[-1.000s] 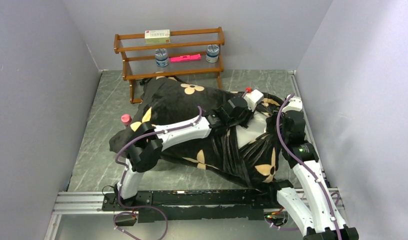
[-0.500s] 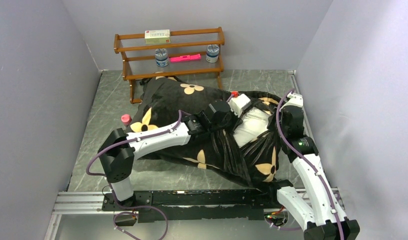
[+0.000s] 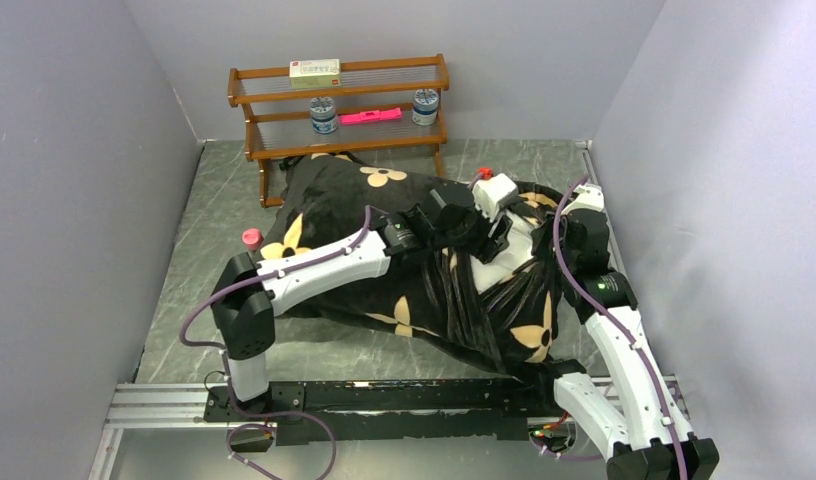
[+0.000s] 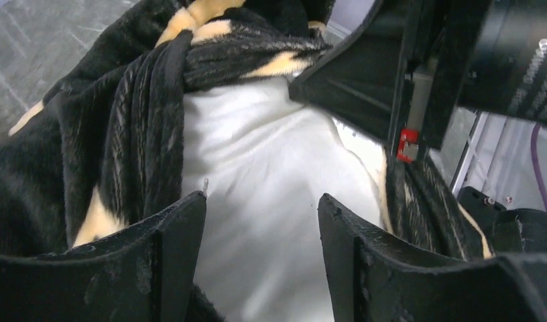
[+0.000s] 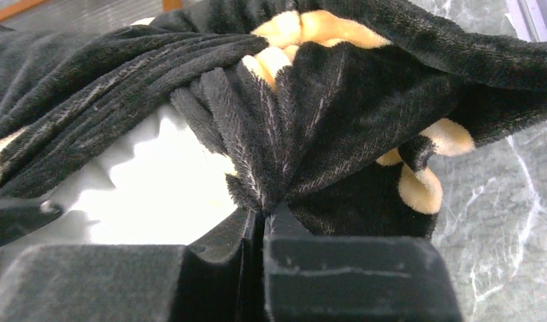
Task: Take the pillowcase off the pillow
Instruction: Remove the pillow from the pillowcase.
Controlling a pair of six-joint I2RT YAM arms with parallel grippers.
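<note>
**Pillowcase held open at one end, pillow almost all inside**

The black flowered pillowcase (image 3: 344, 210) lies on the counter (image 3: 214, 215) in front of the wooden shelf (image 3: 284, 114). It covers nearly all of the white pillow (image 4: 257, 147), and only a patch of white shows at the open end on the right side. The right hand (image 5: 264, 225) is clamped on a bunch of the pillowcase edge there, with plush pinched between its fingers. The left hand (image 4: 261, 208) has its fingers apart and holds nothing, just over the bare pillow in the opening. I judge the task to be in its early part: the opening is found and held, but the cover is not pulled back along the pillow. What is left is to grip the pillow and draw the two apart over almost the whole length.
</note>
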